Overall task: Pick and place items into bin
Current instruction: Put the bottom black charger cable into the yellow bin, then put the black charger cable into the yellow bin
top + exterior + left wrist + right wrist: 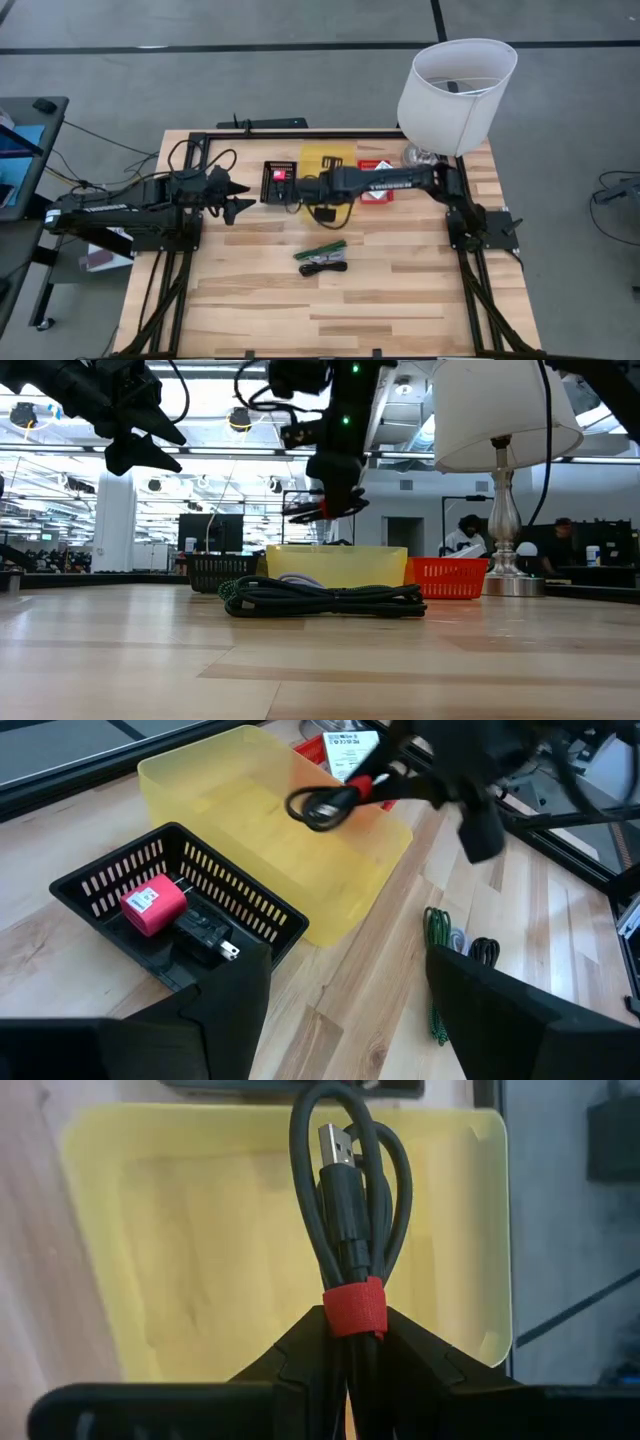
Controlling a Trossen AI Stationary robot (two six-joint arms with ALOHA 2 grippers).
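The right gripper [352, 1342] is clenched on a coiled black USB cable [350, 1200] bound with a red strap [353, 1310], holding it in the air above the yellow tray [180, 1230]. In the high view, that arm reaches leftward across the desk [400, 290], the tray [322, 160] under it. Left of the tray stands a black slotted basket [215, 900] holding a pink-red block [153, 904] and what looks like a black charger [208, 933]. A red basket [377, 195] with a white labelled packet [350, 752] sits right of the tray. Nearer, a bundled green cord [321, 248] and a bundled dark cord [323, 267] lie on the desk. The left gripper [238, 198] hangs open, left of the baskets. A white-shaded lamp [455, 90] stands at the far right corner.
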